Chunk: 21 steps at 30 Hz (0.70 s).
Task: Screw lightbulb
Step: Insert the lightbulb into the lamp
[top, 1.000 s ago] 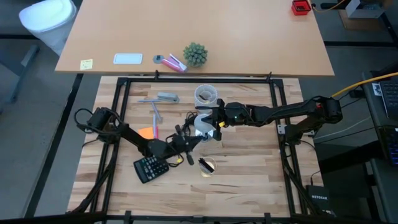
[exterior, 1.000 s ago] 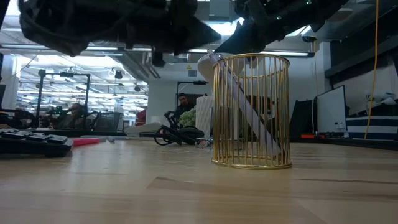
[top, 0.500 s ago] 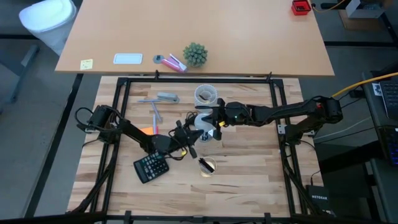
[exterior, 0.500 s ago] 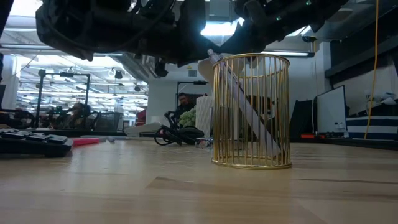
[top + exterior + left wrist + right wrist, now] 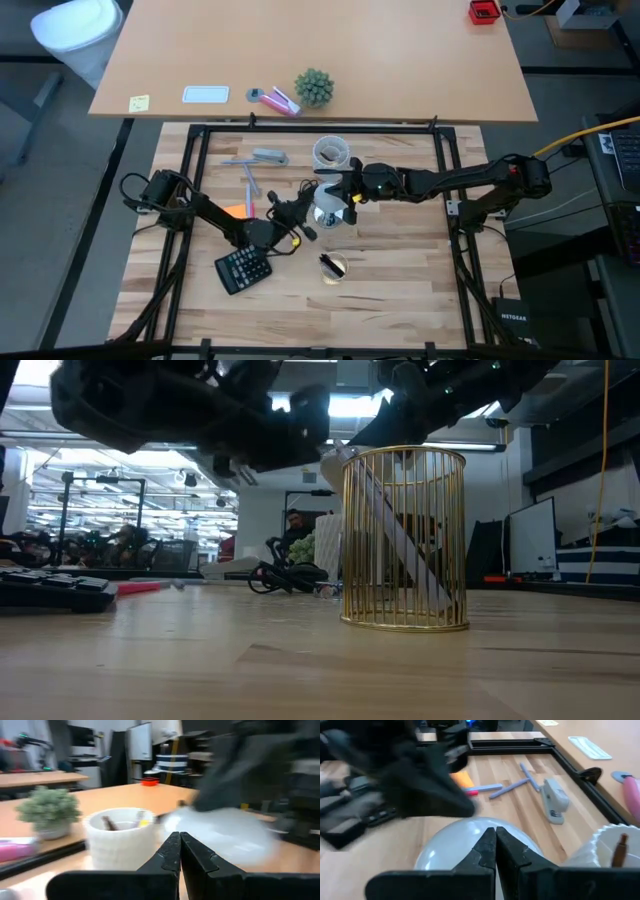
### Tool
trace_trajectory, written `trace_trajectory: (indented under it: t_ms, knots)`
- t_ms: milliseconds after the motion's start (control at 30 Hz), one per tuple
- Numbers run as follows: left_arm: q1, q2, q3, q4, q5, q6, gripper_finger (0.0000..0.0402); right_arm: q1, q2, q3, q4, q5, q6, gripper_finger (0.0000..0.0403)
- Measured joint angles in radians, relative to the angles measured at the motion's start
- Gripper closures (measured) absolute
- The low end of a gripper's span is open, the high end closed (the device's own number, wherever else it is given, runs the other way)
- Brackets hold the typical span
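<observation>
The lightbulb (image 5: 326, 205) stands at the middle of the table, its white dome showing from above between the two arms, with the pale ribbed cup (image 5: 331, 152) at its twelve o'clock, the gold wire basket (image 5: 333, 266) at its six o'clock and the calculator (image 5: 242, 270) off toward eight o'clock. The right gripper (image 5: 345, 194) reaches in from three o'clock and sits right at the bulb's upper right edge; its wrist view shows the two fingers pressed together with nothing between them, the dome (image 5: 465, 845) just beyond their tips. The left gripper (image 5: 303, 212) comes in from eight o'clock and hangs close against the bulb's left side; its fingers are likewise pressed together and empty, the white glass (image 5: 220, 832) a blur just ahead. Neither gripper is pinching the bulb, so this reads as the approach or a re-grip between turns rather than a turn under way; how far the base is threaded is hidden under the dome. The next move likely calls for one gripper to part its fingers, settle around the glass and twist gently, while the other braces whatever the bulb sits in.
</observation>
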Motion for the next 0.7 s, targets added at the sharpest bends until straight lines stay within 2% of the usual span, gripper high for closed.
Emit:
trace_trajectory:
  t_ms: [333, 533, 600, 700]
  knots:
    - [0.054, 0.005, -0.002, -0.012, -0.020, 0.064, 0.0399, 0.002, 0.000, 0.001, 0.003, -0.014, 0.000, 0.0398]
    - [0.002, -0.039, -0.002, 0.078, -0.013, 0.185, 0.0399, 0.002, 0.000, 0.001, 0.003, -0.009, 0.000, 0.0398]
    - [-0.021, -0.051, -0.002, 0.099, 0.010, 0.204, 0.0399, 0.002, 0.000, 0.001, 0.003, -0.007, 0.000, 0.0398]
    - [-0.048, -0.058, -0.001, 0.108, 0.100, 0.180, 0.0399, 0.002, 0.000, 0.001, 0.003, -0.007, 0.000, 0.0398]
